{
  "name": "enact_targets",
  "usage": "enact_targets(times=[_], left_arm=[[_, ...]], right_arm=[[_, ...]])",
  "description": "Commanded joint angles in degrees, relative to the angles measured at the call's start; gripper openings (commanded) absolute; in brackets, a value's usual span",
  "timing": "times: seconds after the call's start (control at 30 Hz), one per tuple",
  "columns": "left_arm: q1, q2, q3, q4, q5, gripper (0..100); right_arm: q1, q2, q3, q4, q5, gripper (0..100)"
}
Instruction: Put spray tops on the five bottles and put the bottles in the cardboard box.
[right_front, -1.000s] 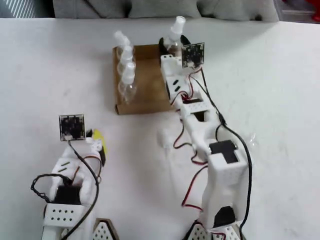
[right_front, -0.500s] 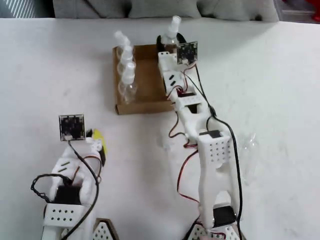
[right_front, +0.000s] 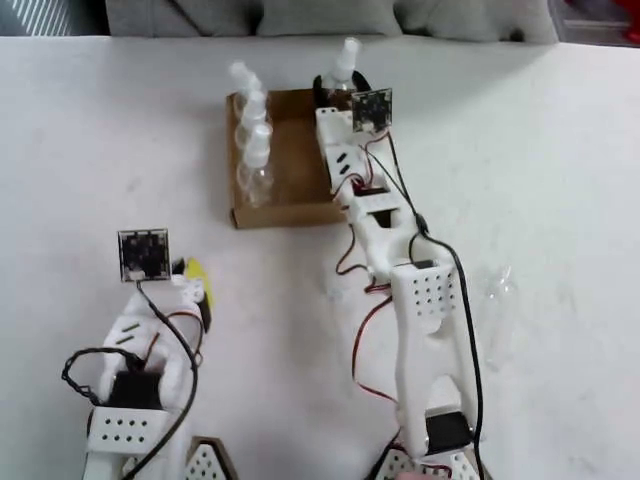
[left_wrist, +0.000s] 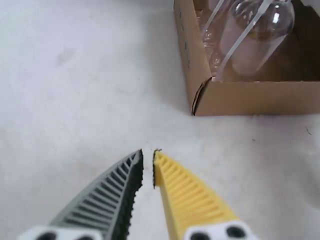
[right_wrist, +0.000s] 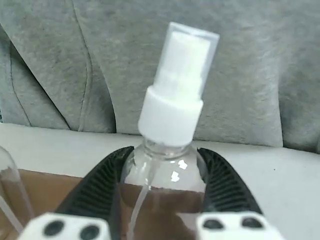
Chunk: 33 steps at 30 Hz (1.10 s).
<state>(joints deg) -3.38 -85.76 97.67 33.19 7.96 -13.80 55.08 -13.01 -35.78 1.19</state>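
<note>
Right claw (right_wrist: 162, 156): Clamped on the shoulders of a clear spray bottle (right_wrist: 161, 172), its white spray top (right_wrist: 175, 90) already fitted. The bottle was held upright at the far right corner of the cardboard box (right_front: 290, 190).
Just changed: Over the past second the right arm stretched out straighter and carried the bottle slightly leftward, closer in line with the box. The grip had not been released.
In the box: Three topped bottles (right_front: 252, 150) stood in a row along the left wall.
Still out: One clear bottle (right_front: 497, 292) lay on the counter (right_front: 120, 130) to the right of the right arm, well apart from the box. Whether it carried a top could not be told.
Left claw (left_wrist: 148, 160): Parked low over the counter near the box's near left corner. Its grey and yellow fingers were all but together on nothing, and it had not moved.
What it meant: The fourth bottle appeared ready to be lowered into the box. By that reckoning, one bottle remained to be boxed.
</note>
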Motion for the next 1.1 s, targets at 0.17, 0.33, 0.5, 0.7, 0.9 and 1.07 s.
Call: enact_targets(times=[0.17,0.33,0.5,0.7,0.9,1.07], left_arm=[[-0.1,-0.5,-0.3,-1.6,-0.4,6],[-0.1,-0.5,-0.3,-1.6,-0.4,7],[-0.1,-0.5,-0.3,-1.7,-0.4,7],[-0.3,-0.5,-0.3,-2.9,-0.4,7],[-0.2,-0.5,-0.3,-2.9,-0.4,7],[-0.2,-0.5,-0.3,-2.9,-0.4,7]], right_arm=[[1.2,-0.6,-3.0,-1.0,0.7,4.6],[1.1,-1.0,-3.2,1.5,0.8,6.3],[1.0,-1.0,-4.9,6.3,0.4,21.1],[0.8,-1.1,-5.0,6.5,0.4,28.1],[0.7,-4.0,-4.6,6.8,0.4,28.2],[0.5,-4.7,-4.7,11.1,0.4,28.3]])
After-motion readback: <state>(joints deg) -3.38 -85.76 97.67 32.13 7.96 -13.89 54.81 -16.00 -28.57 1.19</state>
